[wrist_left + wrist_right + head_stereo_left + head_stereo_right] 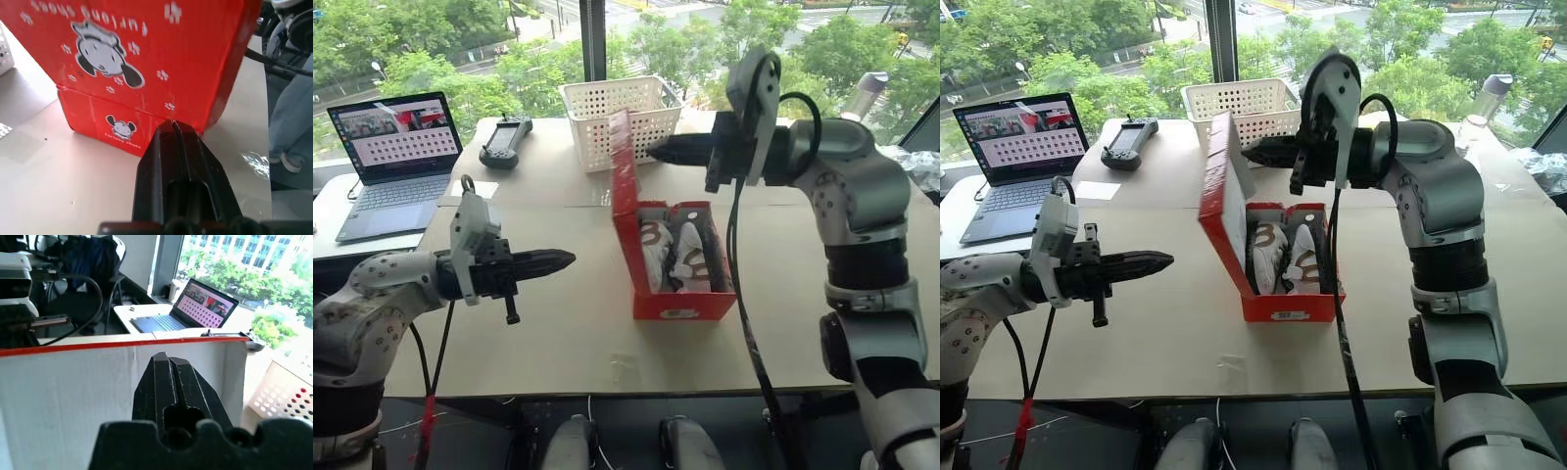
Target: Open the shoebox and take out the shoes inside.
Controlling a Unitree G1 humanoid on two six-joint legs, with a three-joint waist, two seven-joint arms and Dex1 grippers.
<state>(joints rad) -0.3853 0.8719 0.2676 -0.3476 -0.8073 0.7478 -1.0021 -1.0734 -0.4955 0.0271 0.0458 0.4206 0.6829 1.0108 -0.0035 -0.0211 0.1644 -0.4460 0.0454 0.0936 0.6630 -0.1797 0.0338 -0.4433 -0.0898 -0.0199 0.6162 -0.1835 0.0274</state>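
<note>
While both end effectors (570,258) (654,150) sit closed & empty, 1 shoebox (677,304) shows 2 shoes (672,253).

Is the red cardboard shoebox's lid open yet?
Open: the red cardboard shoebox has its lid standing upright, white sneakers visible inside.

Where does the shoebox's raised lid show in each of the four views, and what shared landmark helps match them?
Left eye view: the lid stands upright mid-frame, by the right gripper.
Right eye view: the lid stands left of centre, again at that gripper's tip.
Left wrist view: its red printed outside fills the upper part.
Right wrist view: its grey-white inside spans the frame behind the fingers.
Shared landmark: the white basket, behind the shoebox.
</note>
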